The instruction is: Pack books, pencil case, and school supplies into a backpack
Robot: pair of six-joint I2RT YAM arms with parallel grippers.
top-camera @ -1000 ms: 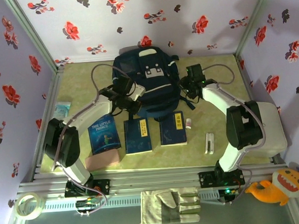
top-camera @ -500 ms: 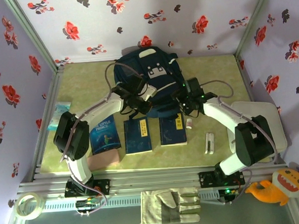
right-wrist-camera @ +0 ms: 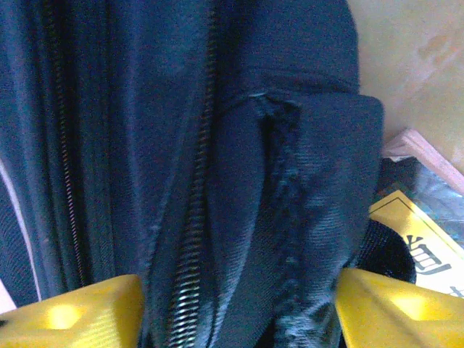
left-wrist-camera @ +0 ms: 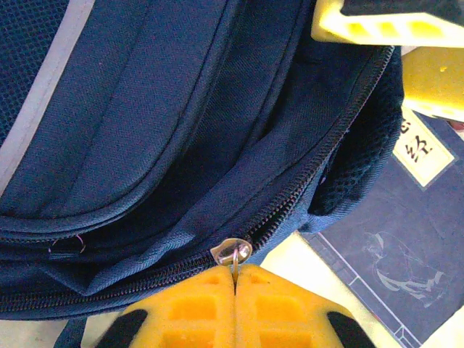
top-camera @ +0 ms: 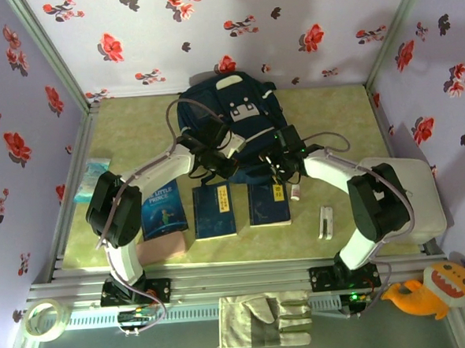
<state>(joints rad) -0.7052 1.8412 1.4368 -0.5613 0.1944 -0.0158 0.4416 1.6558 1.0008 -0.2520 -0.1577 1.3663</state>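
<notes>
Left claw (left-wrist-camera: 234, 281) is clamped on the zipper pull (left-wrist-camera: 232, 252); its track runs on toward the right claw (right-wrist-camera: 238, 308), spread astride the backpack (right-wrist-camera: 109, 145) fabric.

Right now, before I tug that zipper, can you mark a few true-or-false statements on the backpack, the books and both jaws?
1. The left jaws are shut on the zipper pull of the backpack. True.
2. All three books are inside the backpack. False: they lie on the table in front of it.
3. The right jaws are shut on a book. False: they stand apart with backpack fabric between them; whether they pinch it is unclear.
4. The pink pouch lies on the table, on the near side of the blue book. True.
</notes>
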